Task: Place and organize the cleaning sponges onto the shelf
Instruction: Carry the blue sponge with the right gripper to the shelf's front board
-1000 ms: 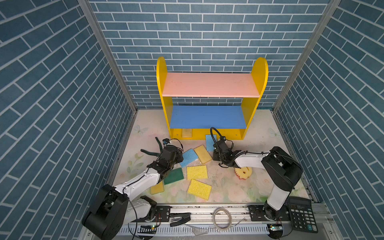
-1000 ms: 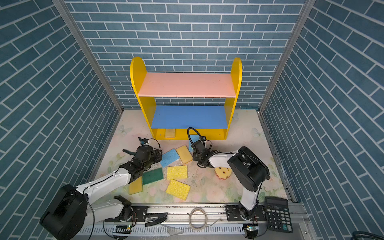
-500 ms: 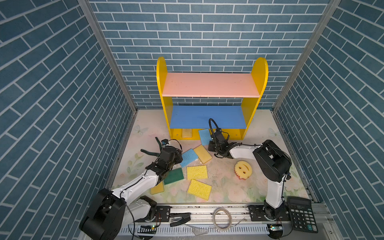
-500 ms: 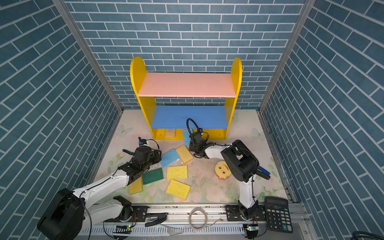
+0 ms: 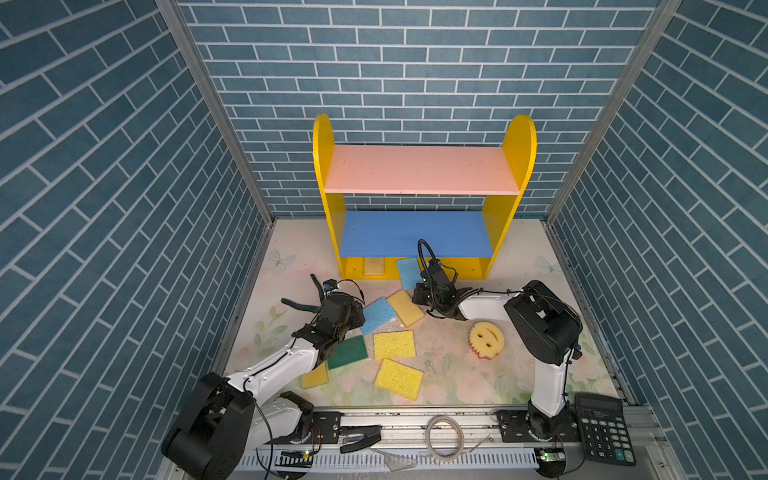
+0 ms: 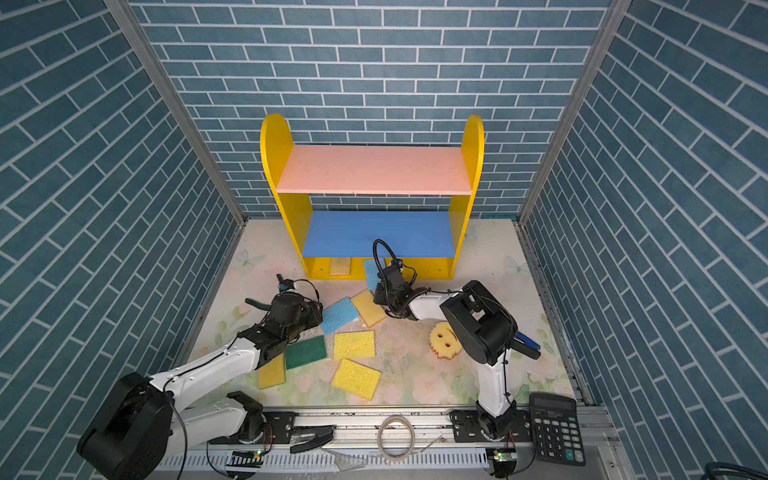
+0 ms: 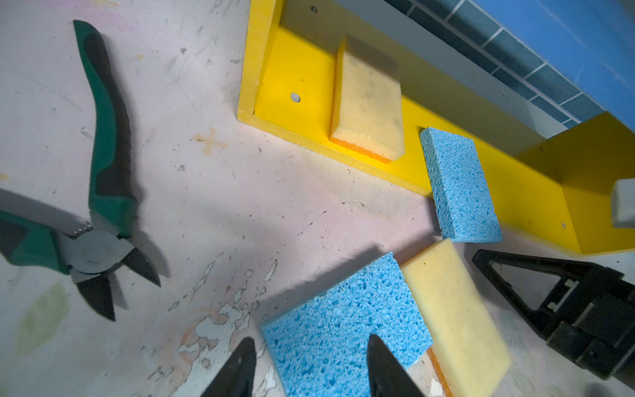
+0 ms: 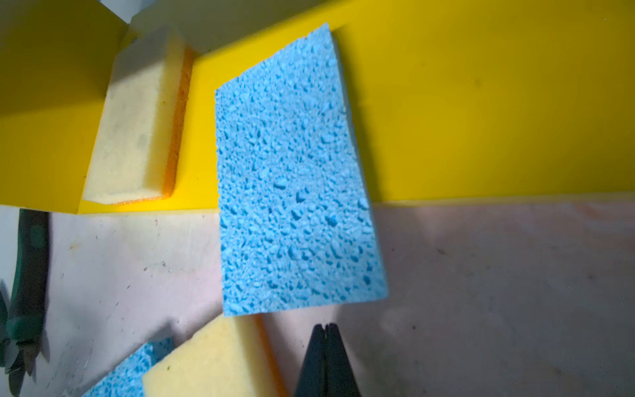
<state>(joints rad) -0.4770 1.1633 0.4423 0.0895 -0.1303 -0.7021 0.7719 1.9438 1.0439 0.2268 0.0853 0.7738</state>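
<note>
A: What lies nearest the surface's left edge?

B: Green-handled cutters (image 7: 106,144), handles splayed. Just right of them the left gripper (image 7: 311,343) hangs over a light blue sponge (image 5: 376,314). Its fingers are spread apart, one at the sponge's edge and one above its top, clasping nothing.

A: And the loose sponges around it?

B: A pale yellow sponge (image 5: 405,307) touches the light blue one's right side. Toward the front edge lie an orange-yellow sponge (image 5: 314,377) partly under the left arm, a dark green sponge (image 5: 347,352), a yellow sponge (image 5: 394,344) and a second yellow sponge (image 5: 399,379) nearest that edge.

A: Where is the shelf?

B: The shelf (image 5: 419,170) stands at the middle of the back edge. A tan sponge (image 5: 374,266) lies on its yellow base, by the left side panel. A second blue sponge (image 5: 408,272) lies half on that base, half on the surface.

A: The right arm?

B: The right gripper (image 8: 325,330) sits just beside that sponge's outer end, fingers pressed together, empty. Further right the smiley sponge (image 5: 486,337) lies face up, and a black calculator (image 5: 602,428) sits at the front right corner.
</note>
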